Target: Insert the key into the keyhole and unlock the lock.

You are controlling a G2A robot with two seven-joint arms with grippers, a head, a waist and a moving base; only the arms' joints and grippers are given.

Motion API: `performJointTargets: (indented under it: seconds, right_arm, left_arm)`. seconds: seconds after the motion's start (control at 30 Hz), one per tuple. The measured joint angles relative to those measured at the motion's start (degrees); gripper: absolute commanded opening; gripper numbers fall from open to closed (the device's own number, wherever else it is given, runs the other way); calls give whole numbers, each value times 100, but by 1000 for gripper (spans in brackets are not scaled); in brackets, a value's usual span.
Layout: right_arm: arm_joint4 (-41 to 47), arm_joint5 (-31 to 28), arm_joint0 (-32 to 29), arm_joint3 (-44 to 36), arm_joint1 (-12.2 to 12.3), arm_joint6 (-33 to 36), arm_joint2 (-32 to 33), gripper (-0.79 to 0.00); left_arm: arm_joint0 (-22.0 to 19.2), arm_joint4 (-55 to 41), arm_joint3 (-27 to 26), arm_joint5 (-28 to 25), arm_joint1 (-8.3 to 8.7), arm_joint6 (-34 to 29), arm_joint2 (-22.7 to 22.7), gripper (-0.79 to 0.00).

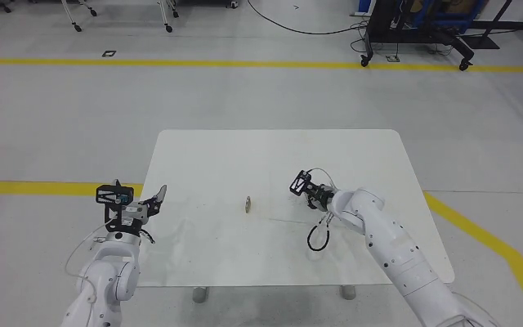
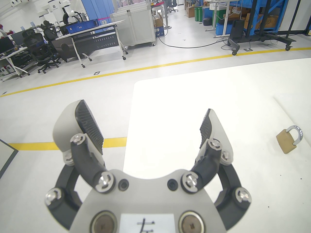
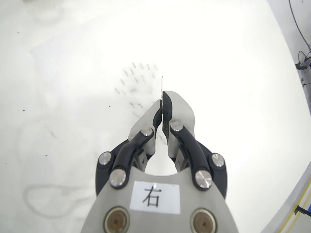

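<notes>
The right gripper's (image 3: 162,100) jaws are pressed together on the key (image 3: 162,85), which is seen edge-on as a thin strip of grey metal jutting a little past the fingertips (image 3: 167,99). Dark scuff marks (image 3: 136,78) are scattered on the white table (image 3: 218,49) just beneath and beside the key's tip. The left gripper's (image 2: 145,112) jaws are spread wide with nothing between the ribbed pads (image 2: 88,124). It is held over the table's left edge, one finger above the tabletop and the other above the floor with its yellow line (image 2: 114,142). The padlock (image 1: 247,204) is found near the middle of the table, between the two grippers and apart from both. A brass-coloured block body and a silver shackle (image 2: 297,133) are shown; a corner of the body is also caught in the right wrist view
</notes>
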Motion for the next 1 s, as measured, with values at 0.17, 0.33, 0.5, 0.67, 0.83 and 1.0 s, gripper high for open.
performJointTargets:
  seconds: [0.17,0.33,0.5,0.67,0.83,1.0]
  right_arm:
    - [183,-241,-874,-894,206,-1050,833,-785]
    - [681,-1011,-1640,-1156,347,-2580,1564,-785]
    - [858,-1164,-1725,-1086,358,-2865,1653,-785]
    - [853,-1159,-1724,-1088,358,-2848,1651,-785]
    - [1107,-1516,-1690,-909,349,-2994,1477,-785]
    - [1453,-2460,-1054,-297,284,-2973,962,-785]
  left_arm:
    - [0,0,0,0,0,0,0,0]
    - [0,0,0,0,0,0,0,0]
    - [0,0,0,0,0,0,0,0]
    - [0,0,0,0,0,0,0,0]
    - [6,-23,3,-23,-4,-23,15,0]
    - [-97,-1402,-209,-1152,-27,-744,218,0]
